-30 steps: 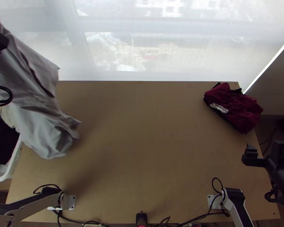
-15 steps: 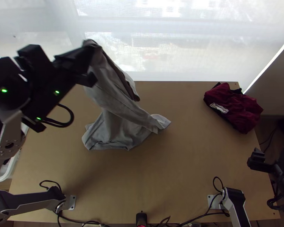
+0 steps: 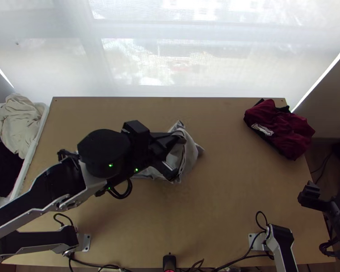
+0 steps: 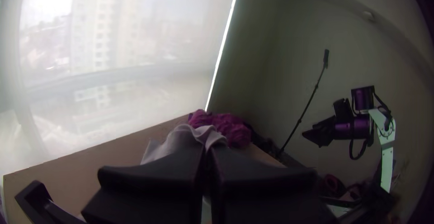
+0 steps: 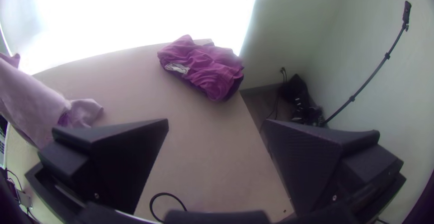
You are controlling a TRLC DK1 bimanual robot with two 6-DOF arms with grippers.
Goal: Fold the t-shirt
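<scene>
Left wrist view: left tool [image 4: 208, 154] clamped on a gathered bit of pale grey t-shirt [image 4: 181, 138].
Right wrist view: right tool [image 5: 217, 123] spread wide, nothing in it; t-shirt drapes limp, with creases. Looks light, soft, floppy, hardly fragile.
Top view: t-shirt near the middle of the counter [image 3: 233, 204], bunched, partly behind the left tool.
Next hold: probably a free outer corner, pinched deep since loose folds may slip; can't tell hem from sleeve.
</scene>
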